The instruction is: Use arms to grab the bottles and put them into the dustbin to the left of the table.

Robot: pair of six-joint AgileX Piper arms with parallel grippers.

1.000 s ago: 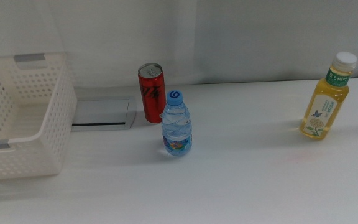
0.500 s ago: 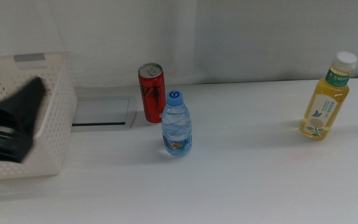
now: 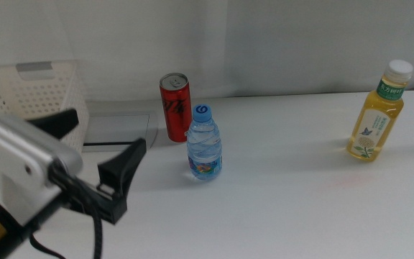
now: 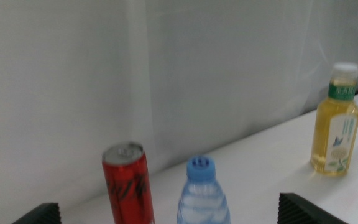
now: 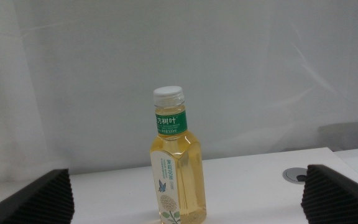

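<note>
Ahead of both pairs of jaws hangs a pale grey-white curtain with soft vertical folds, evenly lit.

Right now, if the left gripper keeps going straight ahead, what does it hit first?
Probably the water bottle: it sits low between the open jaws of the left gripper, with the red can just beside and slightly farther. Depth is hard to judge, so the can could be clipped too.

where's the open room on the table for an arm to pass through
Widest bare patch: between the water bottle and the tea bottle. The table's near edge is bare too. It is crowded where the can stands close behind the water bottle, with the left claw beside them.
</note>
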